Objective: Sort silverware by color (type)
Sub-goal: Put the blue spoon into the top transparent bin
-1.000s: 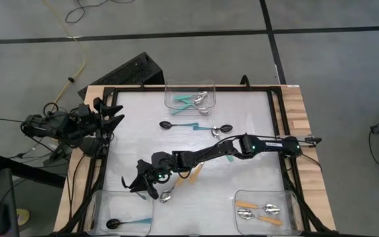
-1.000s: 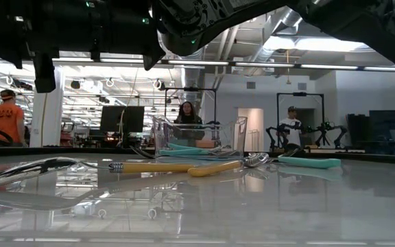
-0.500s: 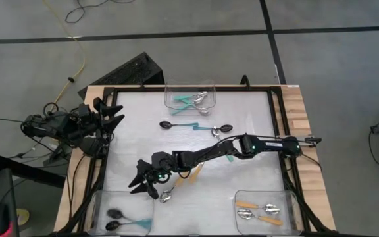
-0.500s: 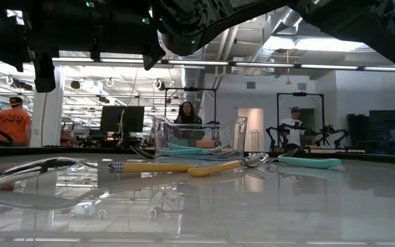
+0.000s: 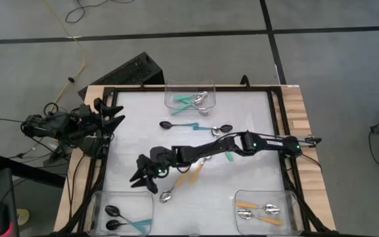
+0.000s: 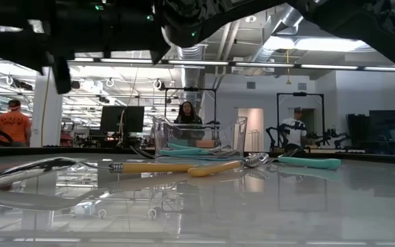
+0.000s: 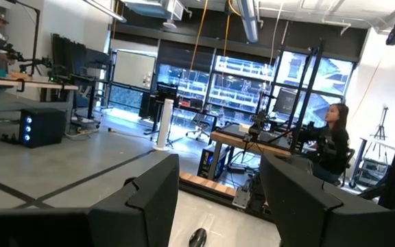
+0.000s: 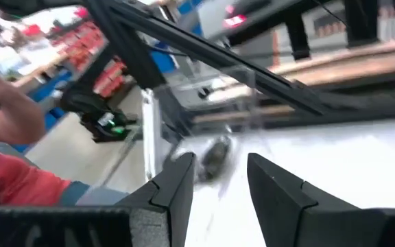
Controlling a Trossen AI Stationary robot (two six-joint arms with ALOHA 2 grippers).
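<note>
My right gripper (image 5: pixel 142 182) is open and empty, above the table just beyond the near-left clear bin (image 5: pixel 97 205); it also shows in its own wrist view (image 8: pixel 219 159). Two black-bowled, teal-handled spoons (image 5: pixel 120 217) lie in that bin. Two more such spoons (image 5: pixel 179 125) (image 5: pixel 216 128) lie on the table near the far bin. Orange-handled spoons (image 5: pixel 191 172) lie on the table under my right arm and show in the low view (image 6: pixel 177 167). My left gripper (image 5: pixel 118 114) is open and waits at the table's left edge.
A far clear bin (image 5: pixel 206 105) holds teal-handled silver spoons. A near-right bin (image 5: pixel 288 197) holds orange-handled spoons. A loose teal handle (image 5: pixel 231 157) lies beside my right arm. A black frame (image 5: pixel 278 131) borders the table. People show in the room beyond.
A second black-bowled spoon has appeared in the near-left bin, where one lay a second ago. My right gripper has drawn back from over that bin toward the table's far edge.
</note>
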